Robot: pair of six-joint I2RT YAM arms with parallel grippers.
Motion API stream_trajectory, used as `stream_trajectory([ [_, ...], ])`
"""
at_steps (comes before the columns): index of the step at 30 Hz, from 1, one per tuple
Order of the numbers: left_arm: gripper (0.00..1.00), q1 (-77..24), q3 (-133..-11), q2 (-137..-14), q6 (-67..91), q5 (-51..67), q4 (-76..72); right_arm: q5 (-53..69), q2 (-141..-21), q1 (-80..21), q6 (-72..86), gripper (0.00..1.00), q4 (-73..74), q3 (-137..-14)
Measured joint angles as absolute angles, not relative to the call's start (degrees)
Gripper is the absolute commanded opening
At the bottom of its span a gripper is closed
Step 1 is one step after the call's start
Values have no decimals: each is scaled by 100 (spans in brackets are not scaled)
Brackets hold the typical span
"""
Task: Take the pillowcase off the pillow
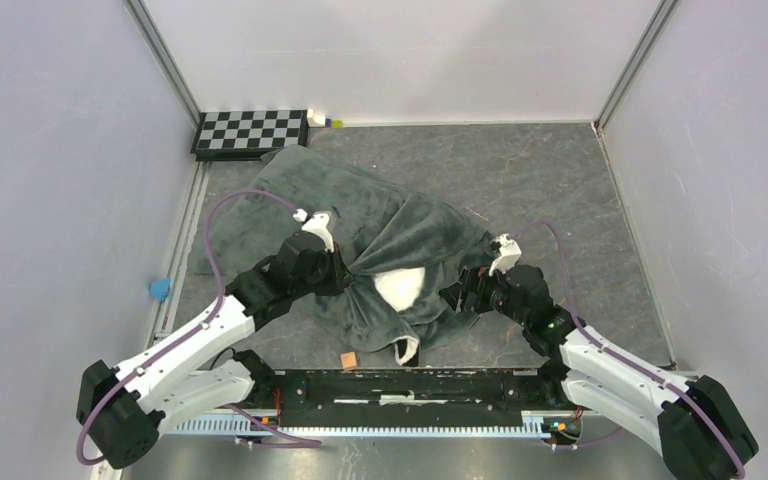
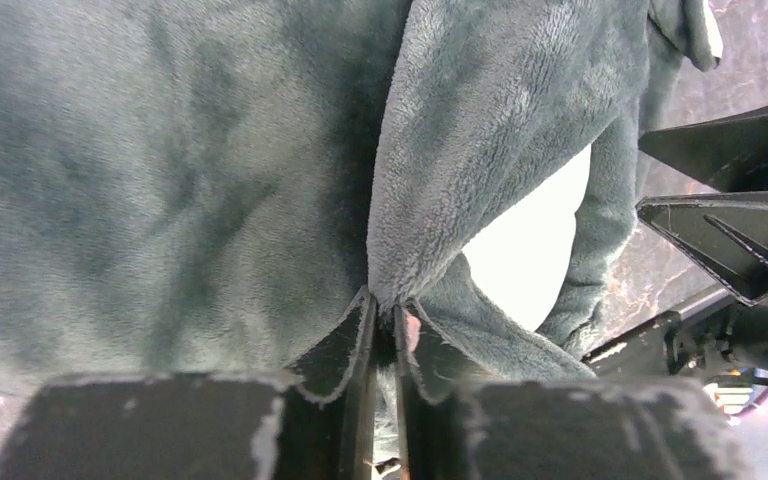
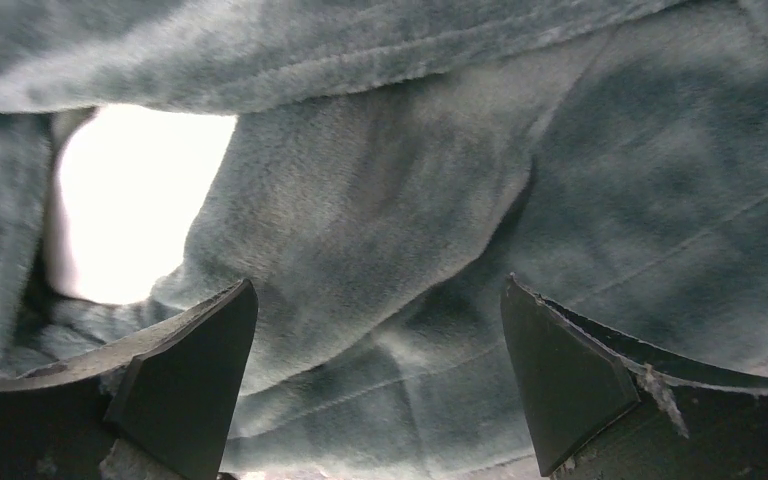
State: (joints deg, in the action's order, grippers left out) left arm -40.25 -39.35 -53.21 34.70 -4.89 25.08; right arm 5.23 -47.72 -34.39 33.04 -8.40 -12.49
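Observation:
The pillowcase point(image 1: 360, 205) lies across the table with its plain dark grey-green face up; no zebra stripes show. A patch of the white pillow point(image 1: 401, 287) shows through its opening near the front, and also shows in the left wrist view point(image 2: 525, 255) and the right wrist view point(image 3: 130, 200). My left gripper point(image 1: 344, 268) is shut on a fold of the pillowcase point(image 2: 480, 130) at the left of the opening. My right gripper point(image 1: 457, 294) is open, its fingers point(image 3: 195, 370) spread against the pillowcase point(image 3: 400, 230) at the right of the opening.
A black-and-white checkerboard point(image 1: 250, 131) stands at the back left wall, with a small white and yellow-green object point(image 1: 324, 120) beside it. A small orange cube point(image 1: 348, 359) lies near the front rail. A blue object point(image 1: 160, 289) sits at the left edge.

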Motion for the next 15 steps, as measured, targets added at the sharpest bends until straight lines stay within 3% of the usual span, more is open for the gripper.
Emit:
stream_trajectory([
  [4,33,-4128,-3887,-5323,3465,-248,2412,709,-4744,-3439,3741,98,-1350,-1061],
  [15,44,-5909,-4919,-5568,3061,-1299,2593,1055,-5231,-3605,4189,97,-2182,-1059],
])
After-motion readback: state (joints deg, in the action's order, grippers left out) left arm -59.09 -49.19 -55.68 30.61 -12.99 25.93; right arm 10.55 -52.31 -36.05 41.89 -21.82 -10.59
